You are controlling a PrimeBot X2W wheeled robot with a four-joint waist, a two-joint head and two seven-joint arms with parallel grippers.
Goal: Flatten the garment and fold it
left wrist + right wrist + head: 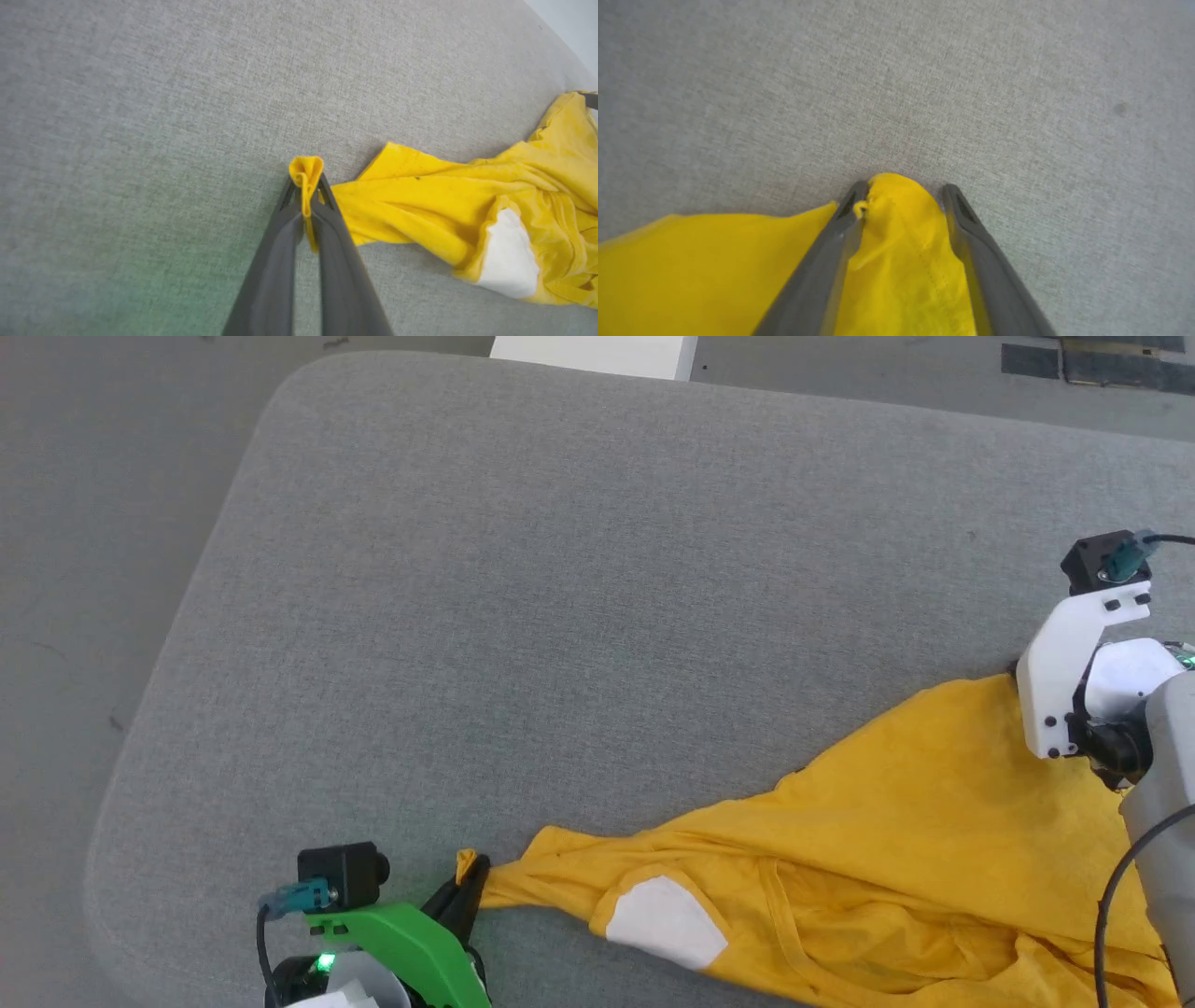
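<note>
Garment (887, 821) lies rumpled at lower right of grey table (560, 569).
Left gripper (471, 882), at lower left, pinches one yellow corner tight; right gripper (906, 191) straddles another corner, jaws standing apart.

One yellow garment (896, 821), one grey table (597, 569), two grippers, left gripper (307, 186), right gripper (906, 189).

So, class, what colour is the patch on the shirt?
White patch on the yellow shirt; clearest in the left wrist view.
</note>
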